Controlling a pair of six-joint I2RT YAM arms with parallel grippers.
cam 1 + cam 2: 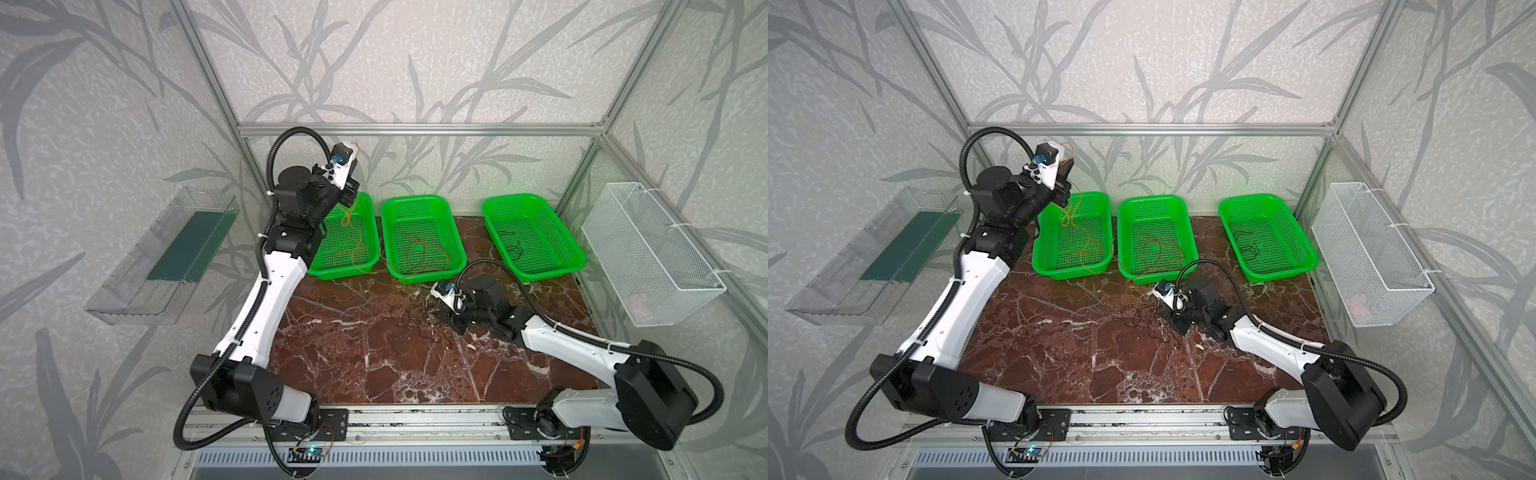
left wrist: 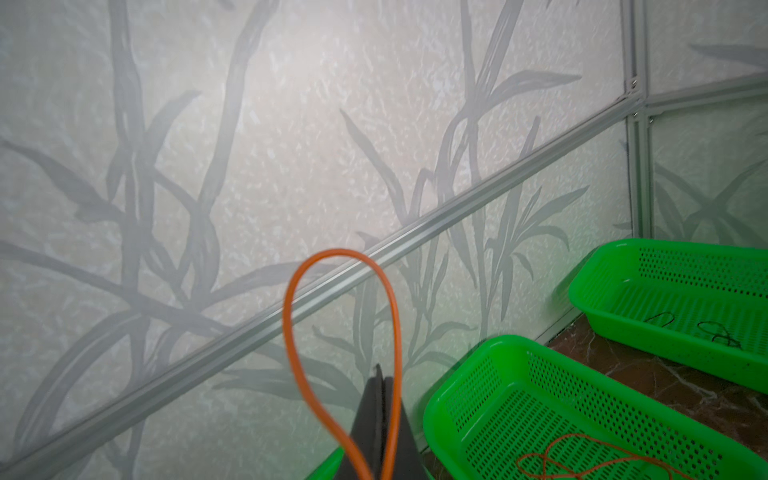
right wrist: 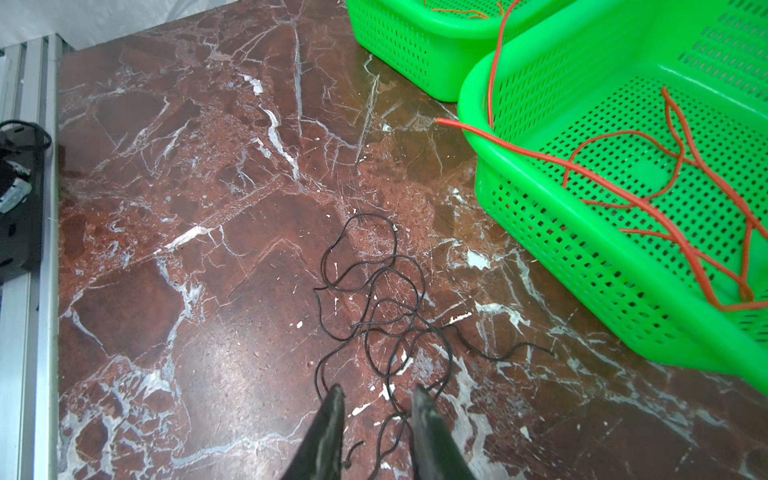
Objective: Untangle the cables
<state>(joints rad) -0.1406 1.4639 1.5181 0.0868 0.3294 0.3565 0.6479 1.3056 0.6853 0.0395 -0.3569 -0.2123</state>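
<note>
Cables under inspection are lying in three places. A black tangle (image 3: pixel 382 299) is resting on the table (image 3: pixel 208 249), just in front of the middle basket (image 1: pixel 415 198). A red cable (image 3: pixel 540 158) is lying inside that basket with one end trailing over its front rim. An orange cable (image 2: pixel 341 252) is hanging high, up and to the left of that basket.

Step in hand, as judged: the right arm is addressing the black tangle. Doing it well is calling for a single strand, preferably a free end at the edge of the heap, rather than a pinch through the crossing loops. A slow pull away from the heap is advisable, so that the loops are sliding out and not tightening into a knot.

The right tool (image 3: pixel 378 390) is standing low over the near edge of the tangle with its jaws parted. Black strands are running between and beside the fingertips, and nothing is being gripped.

The left tool (image 2: pixel 381 386) is clamped tight on the orange cable. A loop is standing up past its tips.
</note>
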